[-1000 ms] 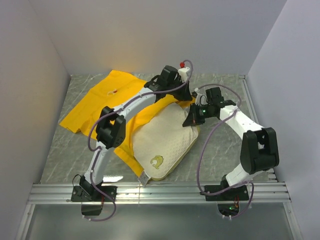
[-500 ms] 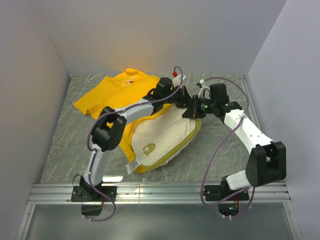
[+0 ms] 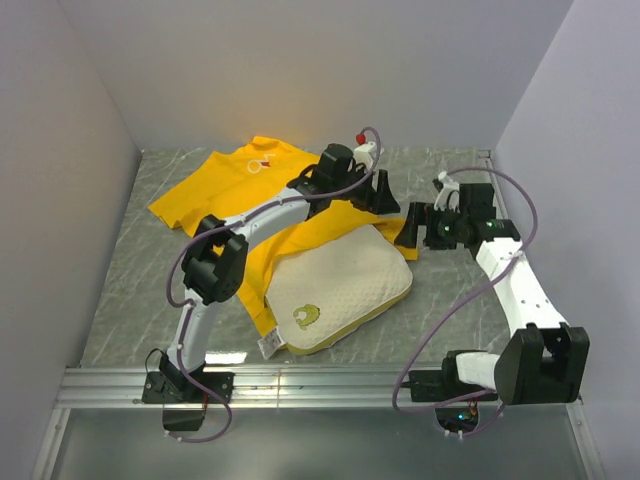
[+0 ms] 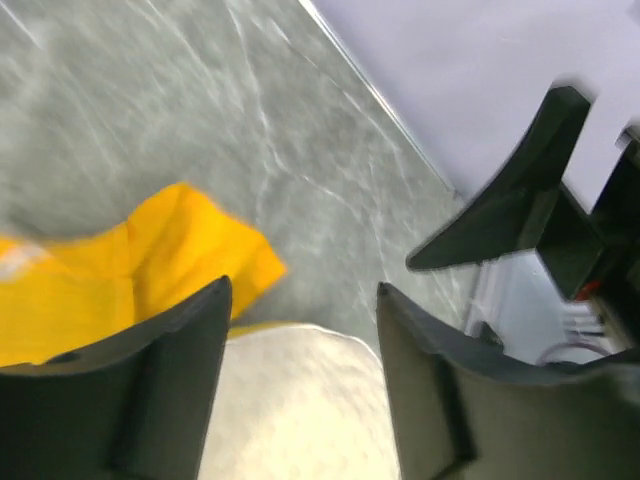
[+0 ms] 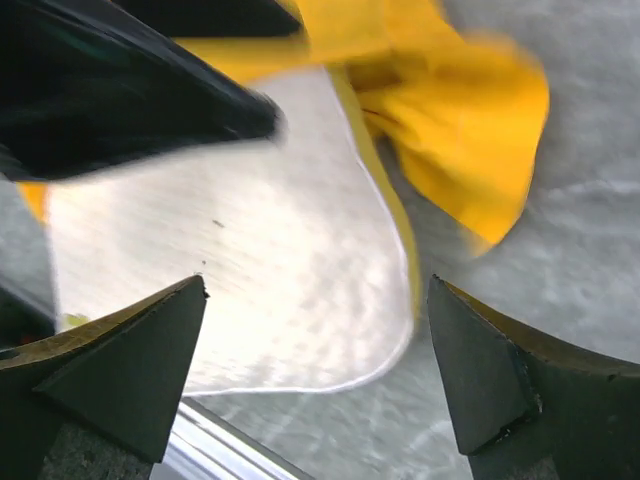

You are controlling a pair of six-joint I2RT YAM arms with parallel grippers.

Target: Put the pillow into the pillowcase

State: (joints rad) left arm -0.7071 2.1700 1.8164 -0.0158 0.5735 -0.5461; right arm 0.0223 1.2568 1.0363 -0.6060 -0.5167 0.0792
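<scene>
The cream-white pillow lies flat mid-table, its yellow logo toward the near-left, partly on top of the bright yellow pillowcase, which spreads to the back left. A flap of the pillowcase lies past the pillow's far corner. My left gripper hangs open just above that far corner. The pillow shows below the left gripper, not between its fingers. My right gripper is open beside the pillow's right corner. The pillow lies under the right gripper, untouched.
The grey marbled tabletop is closed in by white walls on the left, back and right. An aluminium rail runs along the near edge by the arm bases. The two grippers are close together at the pillow's far right corner.
Both grippers were shut at the pillow's far edge and have opened and let go. The pillow has dropped flat. The right gripper has drawn back to the right.
</scene>
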